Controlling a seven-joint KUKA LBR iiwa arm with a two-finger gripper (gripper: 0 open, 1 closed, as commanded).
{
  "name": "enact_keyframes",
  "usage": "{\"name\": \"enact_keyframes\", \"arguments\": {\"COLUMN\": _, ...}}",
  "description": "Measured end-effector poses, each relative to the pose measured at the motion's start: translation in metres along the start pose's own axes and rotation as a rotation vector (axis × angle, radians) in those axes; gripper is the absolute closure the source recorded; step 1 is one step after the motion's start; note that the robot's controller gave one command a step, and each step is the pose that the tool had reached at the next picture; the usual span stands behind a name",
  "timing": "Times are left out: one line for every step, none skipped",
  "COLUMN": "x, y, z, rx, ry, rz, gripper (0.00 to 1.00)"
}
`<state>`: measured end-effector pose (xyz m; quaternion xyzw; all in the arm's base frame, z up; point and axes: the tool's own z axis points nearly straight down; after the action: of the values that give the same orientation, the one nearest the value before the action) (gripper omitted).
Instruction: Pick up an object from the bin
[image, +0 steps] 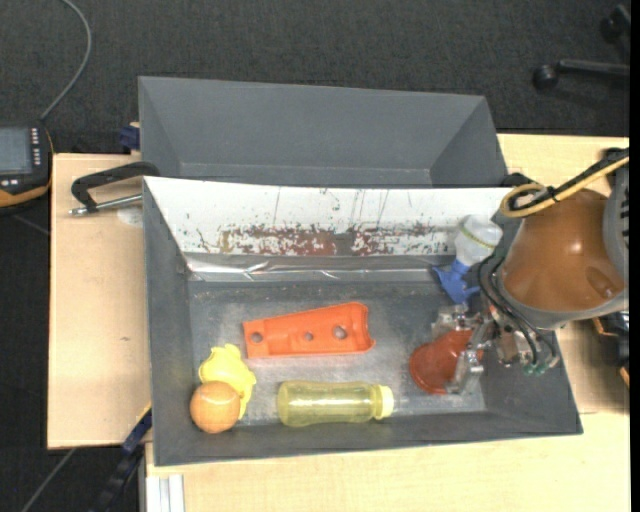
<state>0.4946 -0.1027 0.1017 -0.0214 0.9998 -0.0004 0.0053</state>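
Grey metal bin (168, 330) viewed from above, arm entering over the right-hand edge under an orange cover (555, 262). Hand (468, 350) low over the bin floor near the near right corner, set against the right flank of a red translucent rounded thing (432, 368); touching or merely just beside, not resolvable. Opening of the hand impossible to tell, spread or pressed together alike lost among wrist hardware and cables. Red thing lying immediately toward the bin's left edge and slightly toward its near edge from the hand, resting on the floor, apart from everything else; outline blunt and rounded, without a marked long axis, so probably indifferent to approach direction. Judged decisive relation for the coming move: the small sideways offset between hand and red thing, to be closed before any lift. Elsewhere: blue thing (455, 281) and white cap (478, 238) by the far right corner, just beside the wrist; flat orange block (305, 333) with holes at mid-floor, long axis parallel to the near edge; yellow translucent bottle (330, 402) along the near edge, same orientation; yellow toy (230, 367) and orange ball (215, 408) touching in the near left corner. All of these except the blue thing and white cap well apart from the hand. Nothing seen lifted; pick judged not yet made.
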Motion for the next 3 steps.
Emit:
{"name": "enact_keyframes", "arguments": {"x": 0.0, "y": 0.0, "z": 0.0, "rx": 0.0, "ry": 0.0, "rz": 0.0, "gripper": 1.0}}
{"name": "enact_keyframes", "arguments": {"x": 0.0, "y": -0.0001, "z": 0.0, "rx": 0.0, "ry": 0.0, "rz": 0.0, "gripper": 1.0}}
{"name": "enact_keyframes", "arguments": {"x": 0.0, "y": -0.0001, "z": 0.0, "rx": 0.0, "ry": 0.0, "rz": 0.0, "gripper": 1.0}}
